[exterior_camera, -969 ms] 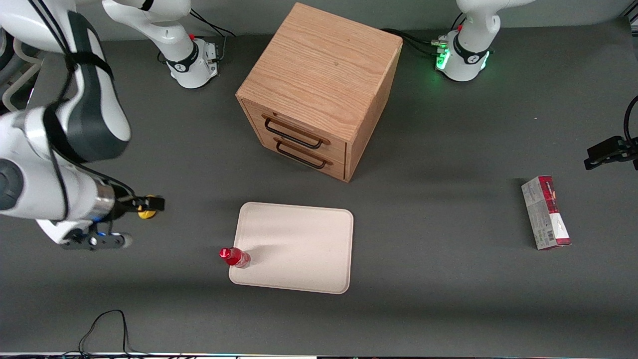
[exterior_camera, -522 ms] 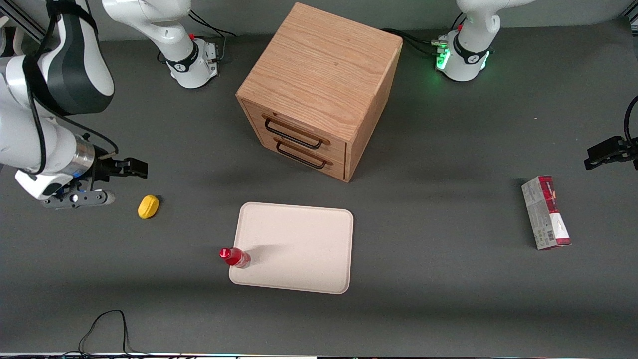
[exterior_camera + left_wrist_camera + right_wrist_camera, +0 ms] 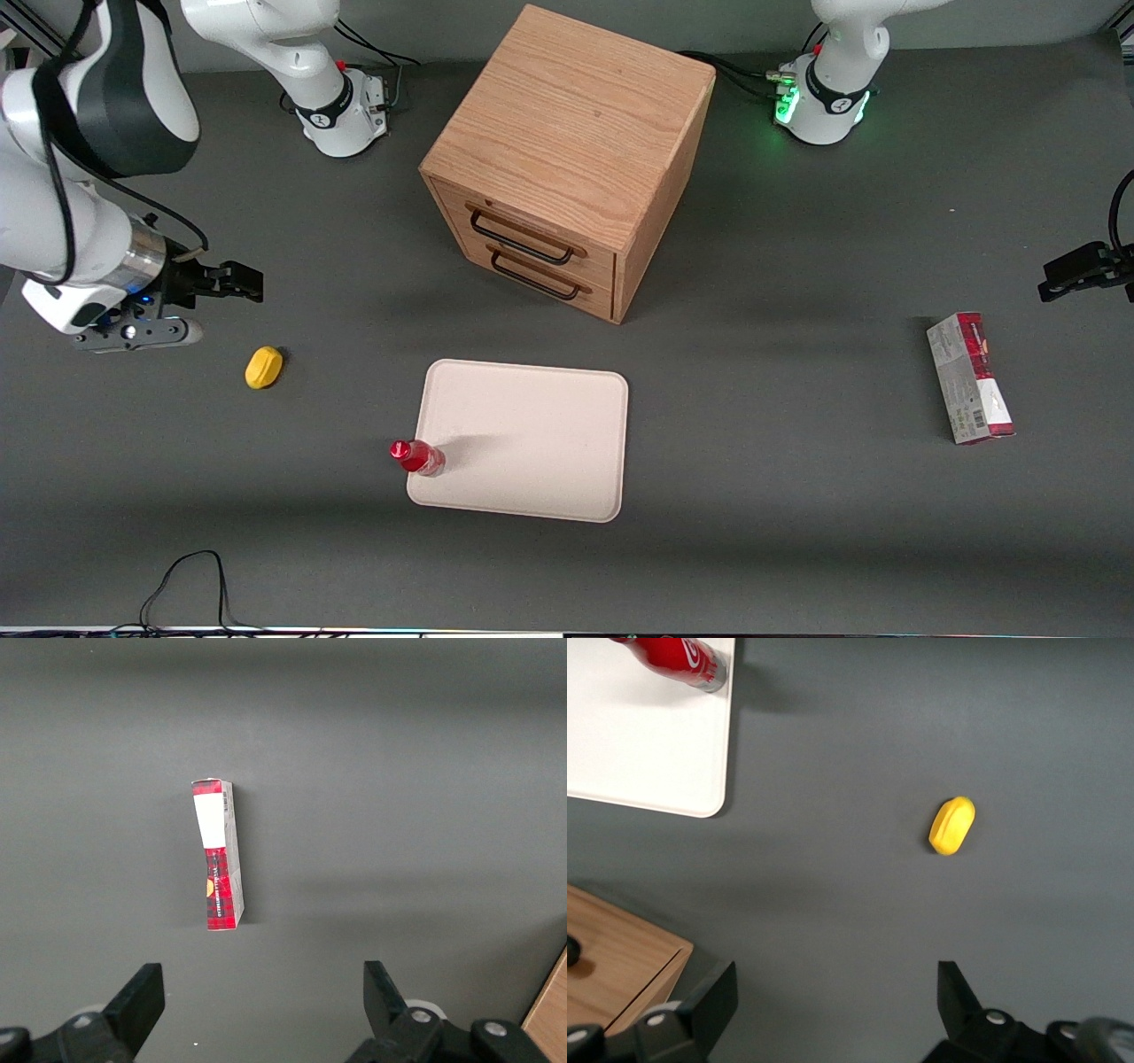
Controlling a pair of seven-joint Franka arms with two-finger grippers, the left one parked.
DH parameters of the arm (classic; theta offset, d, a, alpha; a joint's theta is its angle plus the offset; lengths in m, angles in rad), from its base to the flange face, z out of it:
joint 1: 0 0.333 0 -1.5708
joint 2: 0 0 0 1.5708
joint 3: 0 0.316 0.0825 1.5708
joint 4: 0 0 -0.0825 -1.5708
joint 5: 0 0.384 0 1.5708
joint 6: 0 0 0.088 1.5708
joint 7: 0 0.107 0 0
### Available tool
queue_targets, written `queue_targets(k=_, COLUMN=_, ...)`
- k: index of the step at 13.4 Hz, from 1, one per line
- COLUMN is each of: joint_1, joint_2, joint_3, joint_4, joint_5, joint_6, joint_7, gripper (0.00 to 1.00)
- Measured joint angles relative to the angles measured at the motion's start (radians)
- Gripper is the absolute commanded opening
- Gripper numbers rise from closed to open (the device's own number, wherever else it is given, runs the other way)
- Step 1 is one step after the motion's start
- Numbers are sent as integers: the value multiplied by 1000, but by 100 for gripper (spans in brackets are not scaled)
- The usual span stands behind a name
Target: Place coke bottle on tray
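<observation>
- We see the coke bottle (image 3: 417, 456) standing on the tray (image 3: 532, 443), right at the tray's corner nearest the front camera on the working arm's side, its base just inside the low rim.
- In the front view the bottle's red cap leans toward the working arm's end of the table, so its long axis looks roughly upright; whether it truly tilts we cannot tell.
- The tray holds only the bottle.
- The right wrist view shows the coke bottle (image 3: 678, 657) with its white script and clear base on the tray (image 3: 647, 744), details too small to read in the front view.
- A yellow lemon-like lump (image 3: 263, 367) lies on the table between tray and gripper; it shows again in the wrist view (image 3: 951, 825).
- The gripper (image 3: 232, 282) hovers above the table near the lump, well apart from the bottle, fingers (image 3: 709, 1005) spread wide and holding nothing.
- The wooden two-drawer cabinet (image 3: 567, 159) stands farther from the front camera than the tray, both drawers closed.
- A red and grey carton (image 3: 969, 377) lies toward the parked arm's end; the left wrist view shows its white panel (image 3: 218, 855).
</observation>
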Motion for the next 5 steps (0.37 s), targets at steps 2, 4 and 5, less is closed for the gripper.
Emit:
queue_targets(k=2, joint_1=0, joint_2=-9, joint_3=-4, joint_4=33, joint_5=8, joint_6=-36, joint_7=0, gripper=100)
queue_targets(k=4, joint_1=1, joint_2=-12, joint_3=-4, joint_4=40, joint_5=9, joint_6=-48, joint_7=0, gripper=100)
queue_targets(k=5, joint_1=2, joint_2=-12, joint_3=-4, joint_4=41, joint_5=9, joint_6=-48, joint_7=0, gripper=100)
